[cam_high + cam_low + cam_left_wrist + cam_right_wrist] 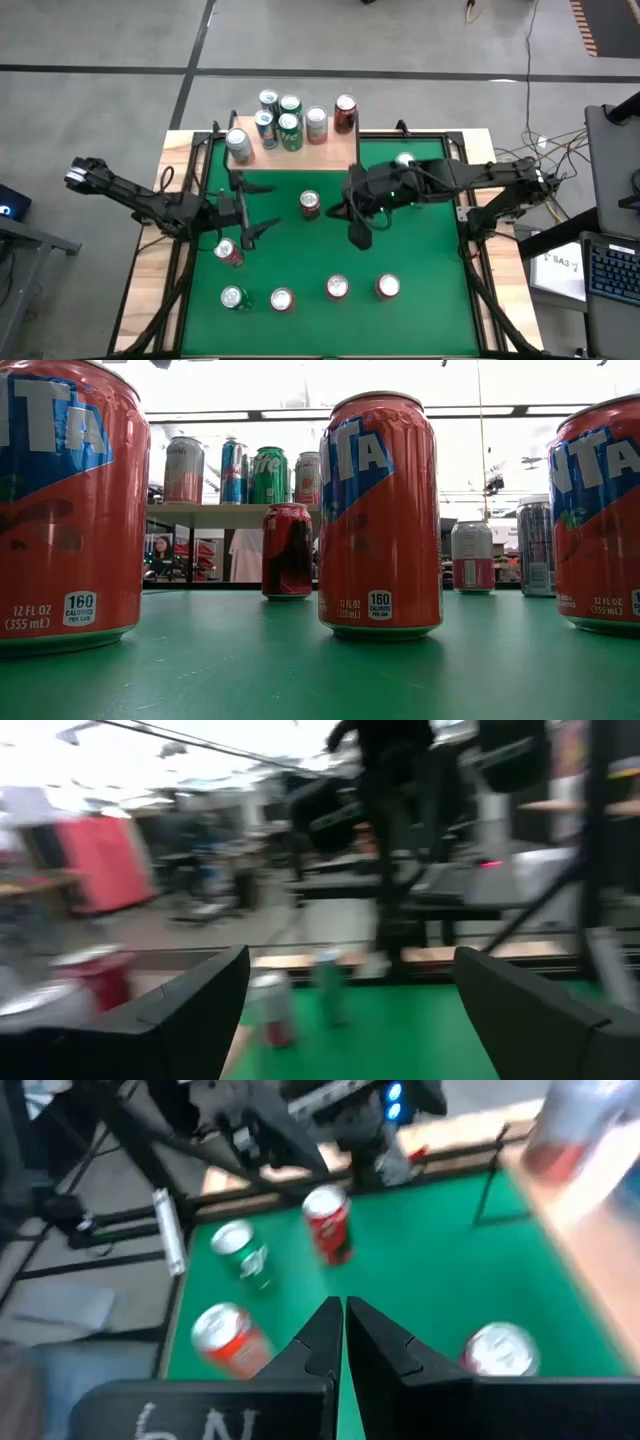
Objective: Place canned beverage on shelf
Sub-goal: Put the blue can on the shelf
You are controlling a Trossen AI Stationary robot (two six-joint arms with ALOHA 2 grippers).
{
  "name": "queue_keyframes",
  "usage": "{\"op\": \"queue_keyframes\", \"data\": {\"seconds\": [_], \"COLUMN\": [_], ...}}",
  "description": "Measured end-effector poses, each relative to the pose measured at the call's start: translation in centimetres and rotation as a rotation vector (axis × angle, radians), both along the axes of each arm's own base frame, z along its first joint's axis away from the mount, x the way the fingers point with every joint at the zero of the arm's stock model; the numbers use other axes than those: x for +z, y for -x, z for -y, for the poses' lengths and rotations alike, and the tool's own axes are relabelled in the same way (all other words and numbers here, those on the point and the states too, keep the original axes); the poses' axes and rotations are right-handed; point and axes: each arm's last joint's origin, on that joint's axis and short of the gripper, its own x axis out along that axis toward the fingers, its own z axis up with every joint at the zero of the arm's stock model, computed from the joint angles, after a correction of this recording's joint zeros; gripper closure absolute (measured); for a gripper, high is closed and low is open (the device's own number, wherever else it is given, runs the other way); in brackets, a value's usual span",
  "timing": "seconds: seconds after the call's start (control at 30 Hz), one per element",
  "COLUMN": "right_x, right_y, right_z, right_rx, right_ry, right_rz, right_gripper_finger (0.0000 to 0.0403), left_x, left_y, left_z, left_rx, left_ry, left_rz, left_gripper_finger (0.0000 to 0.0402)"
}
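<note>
cans: seven cylindrical drink cans already on the small light-wood shelf (300, 150) at the table's far edge. seven more stand on the green table top (420, 250): a dark red can (310, 204) mid-table, a can partly hidden by our right arm, a red can (229, 252) just beside our left gripper (250, 215), and a front row of one green can (234, 297) and three red-orange cans (335, 288).

our left gripper's jaws are spread wide w/ nothing between them, left of centre and near the red can. our right gripper (358, 232) hovers right of the dark red can, fingers (330, 1335) pressed together, empty.

step, as we judge it: between placements, picking the next can. neither claw holds one.

next move prob. calls for the right claw to drop around a can at the table's right, close, lift clear of the shelf legs, then set down on bare board at the front, w/o knocking the cans already there. the left arm should keep clear.
</note>
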Motion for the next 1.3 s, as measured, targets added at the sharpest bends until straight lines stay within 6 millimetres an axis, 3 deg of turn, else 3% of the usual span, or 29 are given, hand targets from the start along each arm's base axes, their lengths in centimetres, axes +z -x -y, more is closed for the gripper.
{"op": "queue_keyframes", "data": {"seconds": [0.3, 0.47, 0.63, 0.77, 1.13, 1.3], "right_x": [-2.1, -3.9, -5.2, -4.8, -6.2, -7.3], "right_y": [1.5, 3.2, 6.2, 7.1, 13.4, 15.4], "right_z": [-1.4, -0.9, 2.2, 4.9, 15.0, 16.9], "right_rx": [-0.069, -0.237, -0.602, -0.607, -0.892, -0.928], "right_ry": [-0.107, -0.172, -0.136, -0.272, -0.402, -0.432], "right_rz": [-0.270, -0.546, -0.859, -0.799, -0.881, -0.913], "right_gripper_finger": [0.0394, 0.0394, 0.0394, 0.0394, 0.0394, 0.0394], "left_x": [0.5, 0.4, 1.5, 2.5, 3.3, 4.4], "left_y": [-2.4, -3.8, -4.3, -4.1, -2.8, -1.1], "left_z": [1.9, 2.4, 2.5, 2.4, 1.9, 1.1], "left_rx": [-0.056, -0.027, 0.011, 0.014, 0.033, 0.126], "left_ry": [-0.009, -0.032, -0.045, -0.073, -0.069, -0.077], "left_rz": [-0.118, -0.220, -0.269, -0.286, -0.275, -0.251], "left_gripper_finger": [0.0068, 0.0068, 0.0068, 0.0068, 0.0068, 0.0068]}}
